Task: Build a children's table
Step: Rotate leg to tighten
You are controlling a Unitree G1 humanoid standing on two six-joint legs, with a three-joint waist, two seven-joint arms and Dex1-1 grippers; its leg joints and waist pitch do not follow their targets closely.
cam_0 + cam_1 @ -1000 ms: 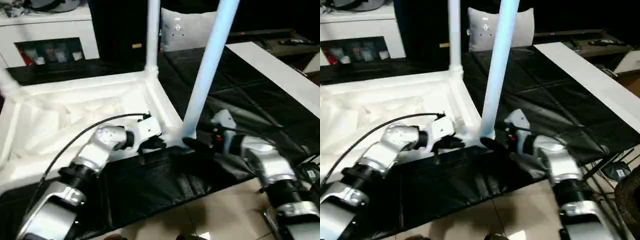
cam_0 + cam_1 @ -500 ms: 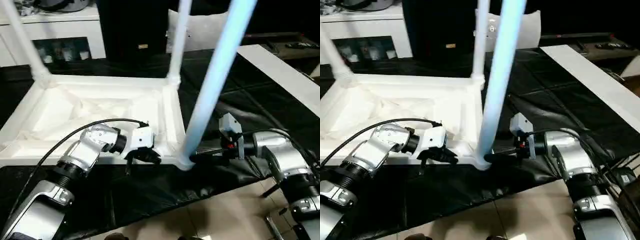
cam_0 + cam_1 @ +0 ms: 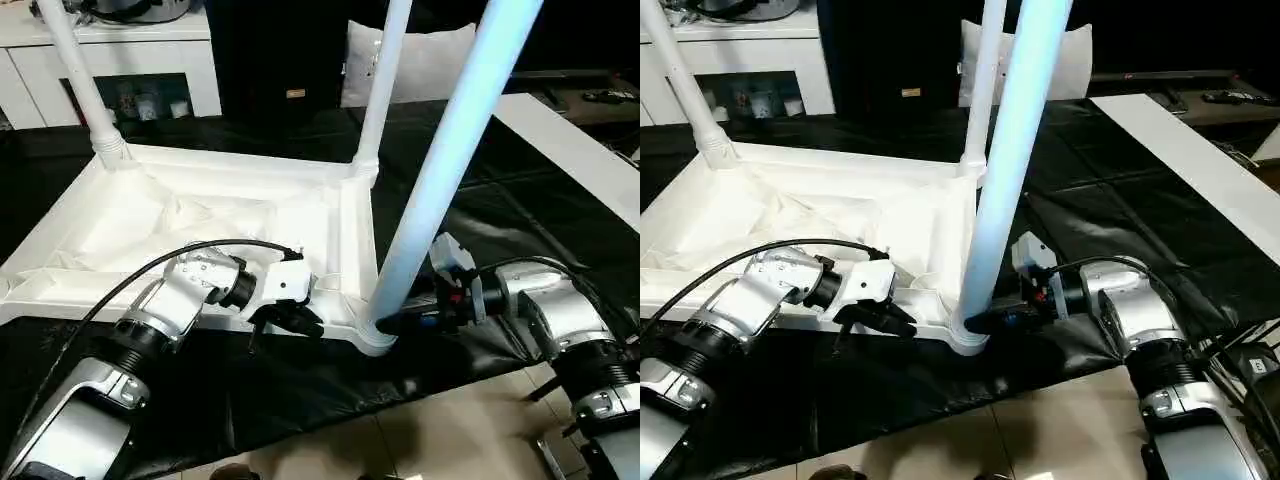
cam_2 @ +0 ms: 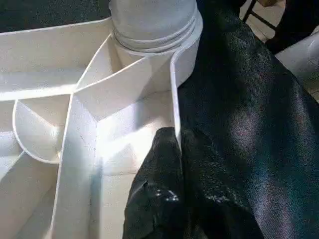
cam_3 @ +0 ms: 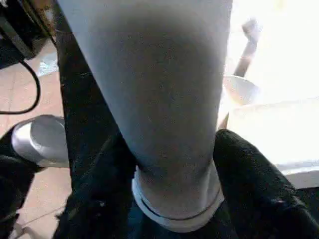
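Note:
The children's table lies upside down on the black cover, its white ribbed top (image 3: 200, 215) facing up. Three white legs stand in corner sockets: far left (image 3: 75, 80), far right (image 3: 385, 80) and near right (image 3: 440, 170). My left gripper (image 3: 300, 320) is shut on the thin near rim (image 4: 174, 89) of the top, just beside the near-right socket. At the base of the near-right leg (image 5: 159, 89), my right gripper (image 3: 395, 322) has closed, one finger (image 5: 99, 199) pressed against each side of the leg.
The black cover (image 3: 500, 210) ends just in front of my grippers, with tiled floor (image 3: 450, 430) below. A long white board (image 3: 570, 150) lies at the right. A white cabinet (image 3: 130, 50), a dark tall box (image 3: 270, 50) and a white cushion (image 3: 430, 60) stand behind.
The camera has shifted, bringing the far-left leg into view. My right gripper's fingers have closed in on the base of the near-right leg. The left gripper keeps its hold on the rim.

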